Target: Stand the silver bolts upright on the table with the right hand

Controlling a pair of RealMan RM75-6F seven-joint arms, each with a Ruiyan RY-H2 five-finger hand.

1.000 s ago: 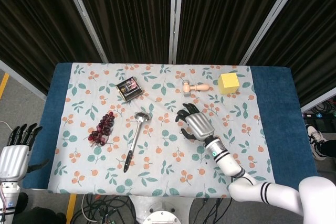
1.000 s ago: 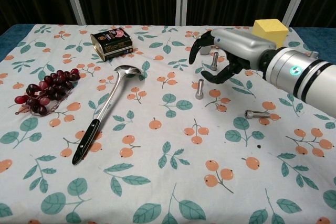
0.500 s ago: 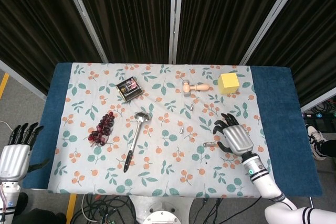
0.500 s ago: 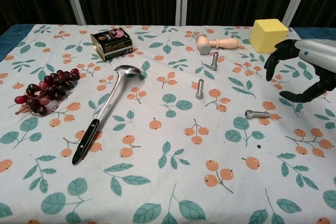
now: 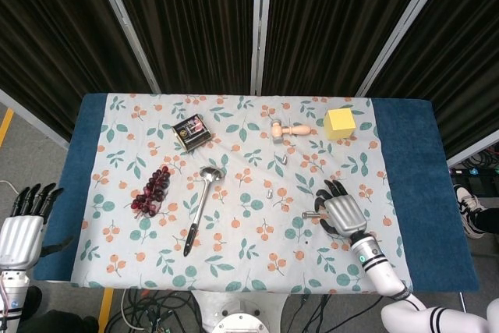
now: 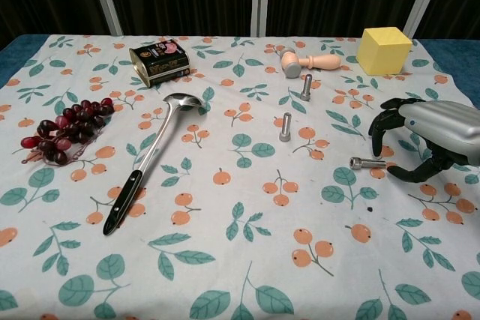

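Two short silver steel bolts already stand on their heads on the leaf-and-orange printed tablecloth [image 6: 225, 275], one [image 6: 285, 127] mid-table and one [image 6: 306, 86] behind it near the wooden mallet [image 6: 307, 61], while the third silver bolt [image 6: 367, 162] lies flat just beside the right hand [image 6: 420, 140], whose fingers are curled apart and hold nothing. The left hand [image 5: 22, 224] hangs off the table edge, fingers spread. That lying bolt looks small, rigid, smooth and likely slippery, so I judge a pinch across its threaded shank near the socket head safest, since the narrow head could tip on soft cloth.
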